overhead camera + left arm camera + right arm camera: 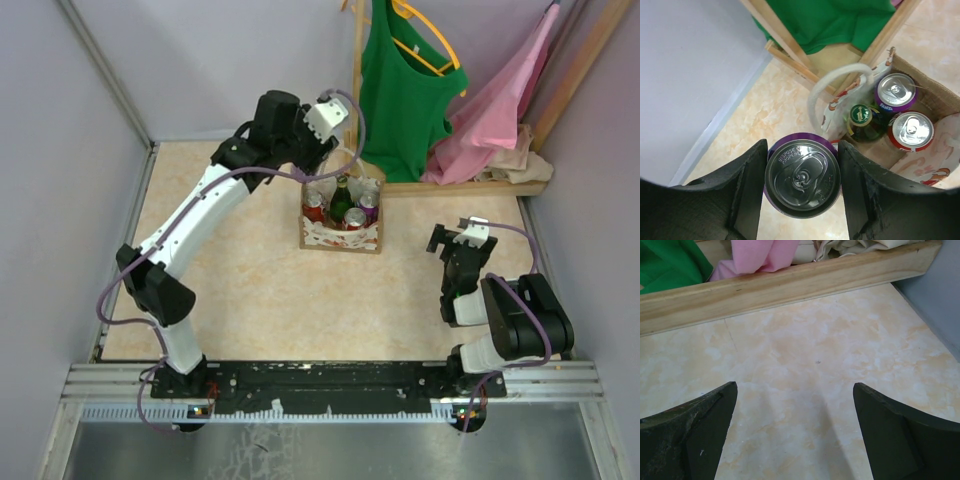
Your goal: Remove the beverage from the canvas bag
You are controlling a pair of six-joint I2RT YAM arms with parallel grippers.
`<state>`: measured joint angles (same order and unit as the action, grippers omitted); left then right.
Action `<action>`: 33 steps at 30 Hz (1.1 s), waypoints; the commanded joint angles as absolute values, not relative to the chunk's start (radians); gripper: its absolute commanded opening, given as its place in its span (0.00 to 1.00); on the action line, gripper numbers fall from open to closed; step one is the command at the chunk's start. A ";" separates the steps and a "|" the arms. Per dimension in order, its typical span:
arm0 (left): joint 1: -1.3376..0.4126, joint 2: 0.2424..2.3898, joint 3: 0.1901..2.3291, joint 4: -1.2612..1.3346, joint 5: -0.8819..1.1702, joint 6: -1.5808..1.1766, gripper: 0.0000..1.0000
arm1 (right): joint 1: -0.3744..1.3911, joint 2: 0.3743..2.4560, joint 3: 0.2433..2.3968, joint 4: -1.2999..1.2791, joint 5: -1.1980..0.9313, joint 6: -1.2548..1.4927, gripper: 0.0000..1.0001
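Outside the canvas bag (pixel 340 238), at its 11 o'clock, the left gripper (pixel 801 155) clamps a purple can (pixel 802 177) clear of the rim; setting it down apparently remains. The right gripper (pixel 795 410) gapes, idle.

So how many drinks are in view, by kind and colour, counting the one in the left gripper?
Red cans: 2, both in the bag
Purple cans: 2, one in the left gripper at, one in the bag
Green bottles: 1
Total: 5
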<state>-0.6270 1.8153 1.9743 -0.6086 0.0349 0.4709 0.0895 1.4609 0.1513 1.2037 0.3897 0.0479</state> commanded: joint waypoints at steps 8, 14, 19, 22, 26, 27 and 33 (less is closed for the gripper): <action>-0.432 1.639 1.838 -0.445 0.108 0.325 0.00 | 0.084 1.453 0.173 1.246 0.392 0.047 0.99; -0.371 1.613 1.735 -0.403 0.143 0.255 0.00 | 0.083 1.453 0.173 1.246 0.392 0.047 0.99; -0.348 1.590 1.584 -0.326 0.181 0.199 0.00 | 0.084 1.452 0.173 1.246 0.393 0.047 0.99; -0.341 1.587 1.487 -0.276 0.186 0.170 0.00 | 0.085 1.453 0.173 1.246 0.392 0.047 0.99; -0.335 1.583 1.364 -0.195 0.191 0.134 0.00 | 0.084 1.453 0.173 1.246 0.393 0.047 0.99; -0.333 1.584 1.347 -0.181 0.193 0.129 0.00 | 0.084 1.453 0.173 1.246 0.392 0.047 0.99; -0.331 1.586 1.265 -0.096 0.159 0.119 0.00 | 0.084 1.453 0.173 1.246 0.393 0.047 0.99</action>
<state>-0.3374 1.6390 1.2823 -0.2974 0.1650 0.1452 0.0895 1.4609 0.1513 1.2041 0.3897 0.0479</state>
